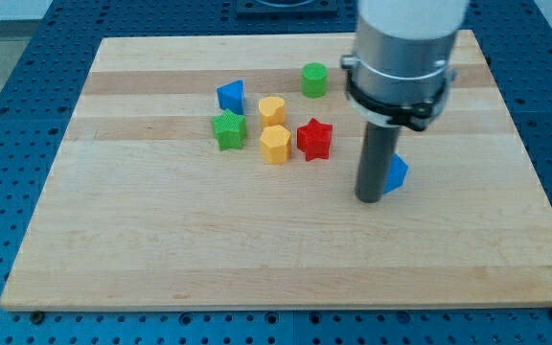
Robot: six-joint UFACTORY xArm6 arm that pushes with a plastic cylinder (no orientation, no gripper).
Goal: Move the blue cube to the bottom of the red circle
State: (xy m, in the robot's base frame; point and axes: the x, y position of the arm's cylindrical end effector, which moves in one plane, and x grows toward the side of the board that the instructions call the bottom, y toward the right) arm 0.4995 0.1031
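My tip (369, 198) rests on the wooden board (161, 240), right of the middle. A blue block (398, 172) sits against the rod's right side, partly hidden by it; its shape is unclear. A second blue block (230, 96), triangular like a wedge, lies far to the tip's upper left. No red circle shows; the arm's wide grey body (401, 57) hides part of the board's top right. A red star (314, 139) lies to the left of the tip.
A green cylinder (314, 80) stands near the view's top. A yellow block (272, 109) and a yellow hexagon (275, 144) sit between the red star and a green star (228, 129). The blue perforated table (8, 144) surrounds the board.
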